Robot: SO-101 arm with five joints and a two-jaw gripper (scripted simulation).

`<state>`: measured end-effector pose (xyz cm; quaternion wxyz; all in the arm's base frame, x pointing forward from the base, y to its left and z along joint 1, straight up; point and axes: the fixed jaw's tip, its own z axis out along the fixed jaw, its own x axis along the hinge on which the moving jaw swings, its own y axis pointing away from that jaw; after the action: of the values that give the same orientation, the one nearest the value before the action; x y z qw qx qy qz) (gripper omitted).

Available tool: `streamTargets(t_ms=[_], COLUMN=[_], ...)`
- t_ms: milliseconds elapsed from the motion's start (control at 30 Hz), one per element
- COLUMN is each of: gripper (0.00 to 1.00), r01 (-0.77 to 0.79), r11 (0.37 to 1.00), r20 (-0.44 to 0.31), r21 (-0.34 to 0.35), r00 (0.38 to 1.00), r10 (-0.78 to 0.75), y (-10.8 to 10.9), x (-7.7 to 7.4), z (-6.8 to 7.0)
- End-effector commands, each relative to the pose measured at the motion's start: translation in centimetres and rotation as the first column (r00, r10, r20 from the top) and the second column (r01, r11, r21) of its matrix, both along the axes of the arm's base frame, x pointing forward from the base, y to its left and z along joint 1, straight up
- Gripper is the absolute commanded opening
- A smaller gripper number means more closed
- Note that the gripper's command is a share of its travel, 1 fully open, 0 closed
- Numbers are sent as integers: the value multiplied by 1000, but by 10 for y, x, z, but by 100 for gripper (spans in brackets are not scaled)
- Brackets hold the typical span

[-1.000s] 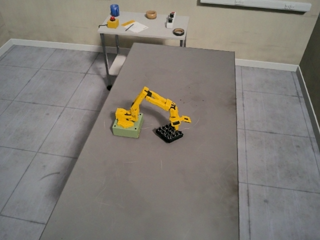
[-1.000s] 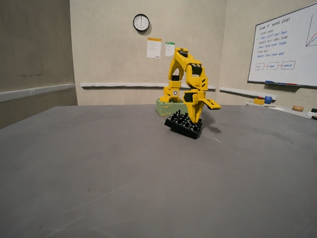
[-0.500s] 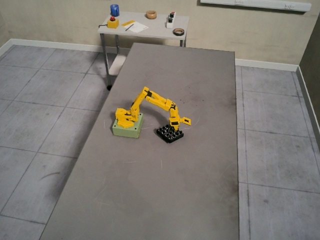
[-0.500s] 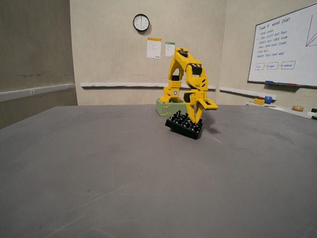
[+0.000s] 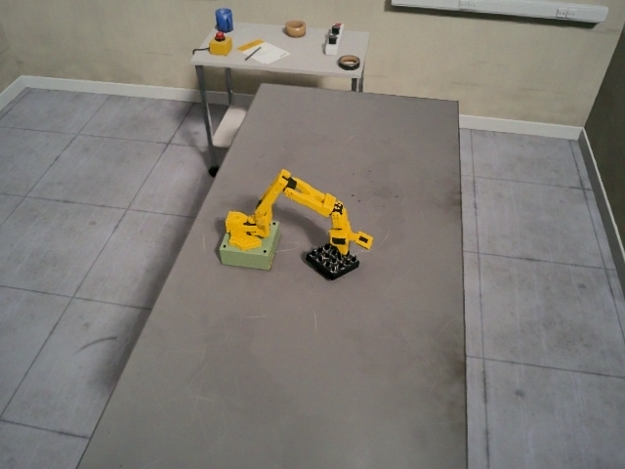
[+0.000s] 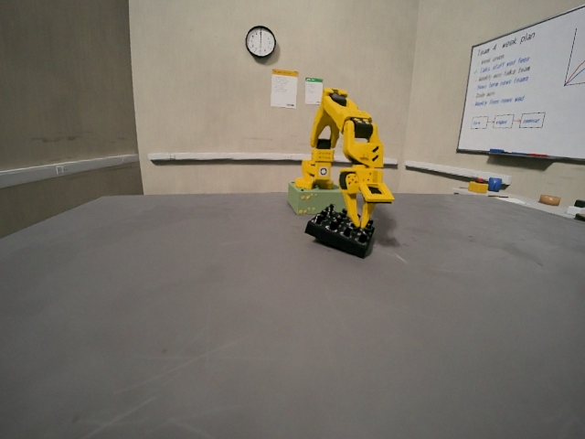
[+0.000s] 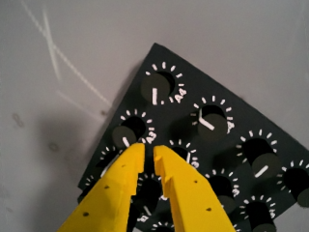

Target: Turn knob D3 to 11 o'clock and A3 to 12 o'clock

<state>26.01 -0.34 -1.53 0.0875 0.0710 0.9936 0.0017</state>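
The black knob box (image 5: 330, 275) (image 6: 337, 243) (image 7: 193, 89) lies on the grey worktop (image 5: 328, 378) (image 6: 283, 330) (image 7: 270, 39), between its two long edges and well apart from both, set askew to them. The end effector (image 5: 344, 252) (image 6: 363, 228) (image 7: 150, 147) points down over the box, its fingers together with nothing clamped between them. In the wrist view the fingertips show just beside knob A3 (image 7: 124, 136), whose white pointer line is turned toward the bottom of the view; whether they touch it, I cannot tell. Knob A4 (image 7: 155, 87) stands beyond it, near a corner of the box, also with its line downward. Knob D3 cannot be made out.

From the end effector the yellow arm (image 5: 308, 193) (image 6: 346, 111) rises and arches back to a green base block (image 5: 244, 260) (image 6: 307, 200) near the worktop's left long edge, as seen from the top. Past the worktop's far edge stands a pale side table (image 5: 282, 67) bearing a blue mug (image 5: 224, 20) (image 6: 494, 183) and a yellow button box (image 5: 220, 46) (image 6: 478, 187).
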Motion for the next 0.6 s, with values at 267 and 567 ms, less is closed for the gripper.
streamTargets(t_ms=[267, 567], gripper=[1, 1], r01=[73, 94], r11=[997, 996], r20=[-171, -171], r21=[9, 9], r00=[983, 981], r10=[-70, -91], y=[6, 6], x=[-24, -24], z=[-49, -49])
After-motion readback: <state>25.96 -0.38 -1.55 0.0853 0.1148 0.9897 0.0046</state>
